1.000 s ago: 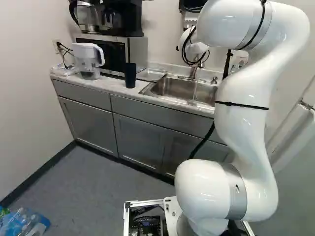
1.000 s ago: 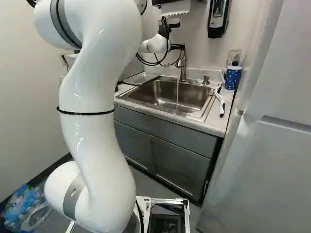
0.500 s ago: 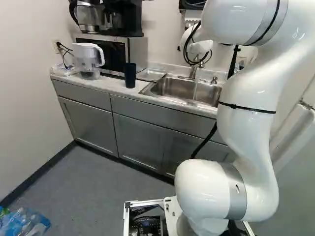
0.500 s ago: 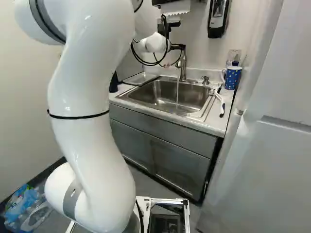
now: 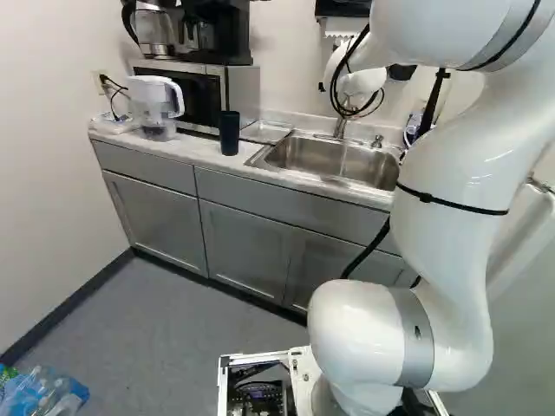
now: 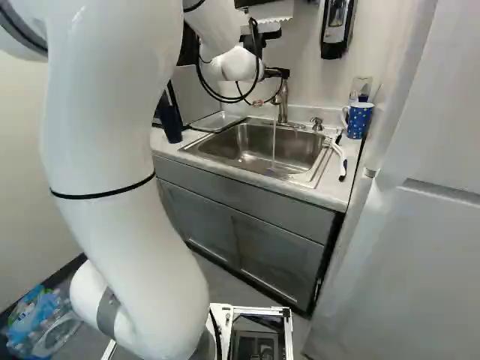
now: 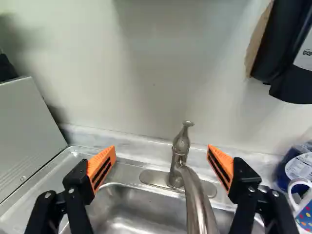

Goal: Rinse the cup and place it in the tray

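The dark cup stands upright on the counter, left of the sink, long axis vertical, mouth end upward. The metal tray lies flat beside the sink, on the cup's side. Gripper: above the sink's rear edge; fingers spread wide, nothing clamped; faucet visible between them. Water runs into the sink. Right of the sink: blue mug and white-handled brush. Left, beyond the cup: microwave and pitcher.
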`<state>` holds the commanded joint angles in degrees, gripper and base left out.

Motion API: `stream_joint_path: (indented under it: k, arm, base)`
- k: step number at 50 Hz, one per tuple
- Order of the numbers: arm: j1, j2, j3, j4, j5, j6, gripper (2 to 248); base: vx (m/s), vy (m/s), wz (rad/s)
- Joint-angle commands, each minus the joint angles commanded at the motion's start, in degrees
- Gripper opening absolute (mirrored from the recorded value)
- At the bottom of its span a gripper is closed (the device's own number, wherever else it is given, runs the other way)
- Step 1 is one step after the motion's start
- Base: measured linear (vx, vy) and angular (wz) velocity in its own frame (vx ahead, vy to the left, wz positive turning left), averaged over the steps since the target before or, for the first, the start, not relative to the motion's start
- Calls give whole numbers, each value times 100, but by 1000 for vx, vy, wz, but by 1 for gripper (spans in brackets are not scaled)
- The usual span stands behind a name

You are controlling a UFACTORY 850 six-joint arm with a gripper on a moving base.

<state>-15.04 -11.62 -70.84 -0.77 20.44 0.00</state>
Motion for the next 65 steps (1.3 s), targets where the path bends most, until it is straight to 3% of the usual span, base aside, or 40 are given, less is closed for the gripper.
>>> stream_joint_path:
  k: [33, 65]
  arm:
    - [-305, 859, 915, 0, -409, 0, 247]
    - [-467, 1658, 1709, 0, -1748, 0, 247]
  base:
    - [0, 0, 0]
    - [0, 0, 0]
